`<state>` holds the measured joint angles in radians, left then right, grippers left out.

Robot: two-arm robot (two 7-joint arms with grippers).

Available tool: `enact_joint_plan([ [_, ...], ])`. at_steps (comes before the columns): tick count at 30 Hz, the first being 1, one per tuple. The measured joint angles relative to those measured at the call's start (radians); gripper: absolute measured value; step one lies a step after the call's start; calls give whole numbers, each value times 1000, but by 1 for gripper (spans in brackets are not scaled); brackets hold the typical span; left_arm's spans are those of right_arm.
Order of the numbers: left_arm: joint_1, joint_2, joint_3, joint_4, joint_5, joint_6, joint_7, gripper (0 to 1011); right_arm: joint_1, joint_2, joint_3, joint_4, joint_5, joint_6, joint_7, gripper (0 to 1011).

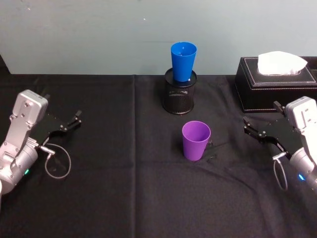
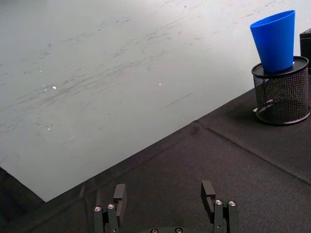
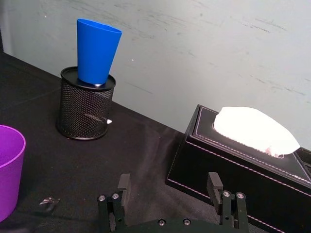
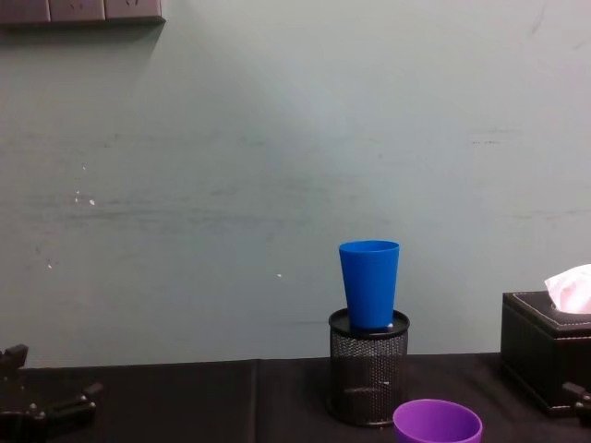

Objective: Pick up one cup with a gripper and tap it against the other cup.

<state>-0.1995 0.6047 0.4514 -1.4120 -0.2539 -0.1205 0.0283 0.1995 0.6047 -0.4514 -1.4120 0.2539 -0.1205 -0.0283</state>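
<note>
A black-clothed table (image 1: pixel 124 198) spans the lower head view. On it, a purple cup (image 1: pixel 196 140) stands upright at centre, a black mesh pen holder (image 1: pixel 180 96) above it, a black tissue box (image 1: pixel 275 89) upper right.

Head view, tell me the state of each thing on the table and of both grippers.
purple cup: upright, mouth up, empty, not gripped.
blue cup: upright, standing on the pen holder's closed end.
black mesh pen holder: upside down, blue cup on its top.
tissue box: tissue sticking out of its top.
left gripper: open, holding nothing.
right gripper: open, holding nothing.
</note>
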Motion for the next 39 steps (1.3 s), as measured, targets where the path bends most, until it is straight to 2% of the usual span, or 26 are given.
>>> enact_joint_plan([
  [39,0,0,0,0,0,0,0,1005,0,0,0,0,0,0,0,1003],
])
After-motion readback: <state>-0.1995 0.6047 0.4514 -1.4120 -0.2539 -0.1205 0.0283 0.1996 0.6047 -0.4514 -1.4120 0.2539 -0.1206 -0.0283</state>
